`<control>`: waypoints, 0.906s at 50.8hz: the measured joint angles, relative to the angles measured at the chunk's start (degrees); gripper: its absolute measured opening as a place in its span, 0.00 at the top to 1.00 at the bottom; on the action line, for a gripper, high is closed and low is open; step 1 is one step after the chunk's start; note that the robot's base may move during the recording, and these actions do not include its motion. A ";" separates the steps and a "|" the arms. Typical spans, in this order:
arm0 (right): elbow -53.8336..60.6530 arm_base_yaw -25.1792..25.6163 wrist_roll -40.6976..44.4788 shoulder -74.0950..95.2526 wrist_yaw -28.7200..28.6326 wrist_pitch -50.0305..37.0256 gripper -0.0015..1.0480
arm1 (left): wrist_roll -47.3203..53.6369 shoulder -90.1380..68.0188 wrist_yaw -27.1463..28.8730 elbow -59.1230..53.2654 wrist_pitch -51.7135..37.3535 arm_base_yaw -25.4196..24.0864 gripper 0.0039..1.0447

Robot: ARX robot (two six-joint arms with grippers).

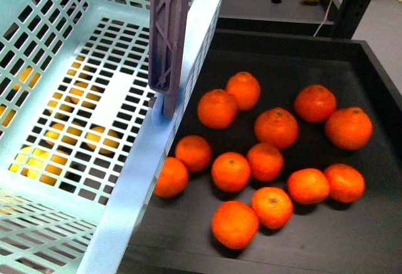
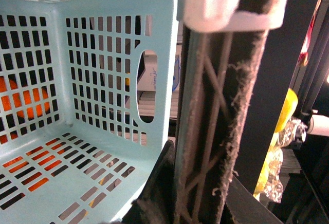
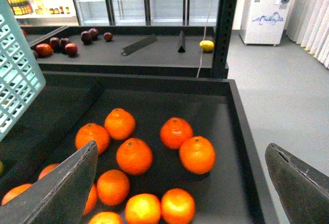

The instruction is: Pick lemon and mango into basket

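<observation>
A light aqua basket [image 1: 157,180] with slotted walls is cut off by the near and left edges of the front view. Its brownish handle [image 1: 168,35] is raised upright at the long rim.

In the left wrist view, that handle fills the foreground. It passes between the two dark fingers [image 2: 157,188] of the left pincer [image 2: 205,201], which appears to be clamped on it. Only slivers of the fingers are seen, and the contact is partly hidden.

The right pincer [image 3: 182,183] is spread wide with nothing held. Only the tips of its grey fingers [image 3: 61,188] are in frame. Directly beneath and just ahead of it, many oranges [image 3: 134,155] are scattered in a black tray [image 3: 226,193]. The nearest ones are partly covered by one finger. The basket's corner is seen beside this pincer, on its left.

The lemon [image 3: 206,45], small and distant, is set well beyond the right pincer on a dark shelf [image 3: 154,59] behind the tray. It is just beside a black post [image 3: 224,23]. Dark red fruits [image 3: 57,44] are gathered at that shelf's far left end.

Yellow shapes [image 1: 100,139] are glimpsed through the basket's floor slots, below it. They are too broken up to be identified, so whether the mango is among them cannot be told.
</observation>
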State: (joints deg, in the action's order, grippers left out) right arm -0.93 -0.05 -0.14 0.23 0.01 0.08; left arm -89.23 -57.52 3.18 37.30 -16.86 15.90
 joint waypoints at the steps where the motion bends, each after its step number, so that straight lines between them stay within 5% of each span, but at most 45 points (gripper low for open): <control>1: 0.00 0.00 0.00 0.00 0.00 0.00 0.08 | 0.00 0.00 0.02 0.00 0.00 0.00 0.94; 46: 0.00 0.02 0.00 -0.02 0.00 -0.02 0.08 | -0.02 0.00 -0.09 -0.04 0.00 -0.02 0.94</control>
State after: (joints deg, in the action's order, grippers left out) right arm -0.93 -0.03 -0.14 0.21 0.01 0.05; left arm -89.25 -57.52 3.09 37.26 -16.86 15.88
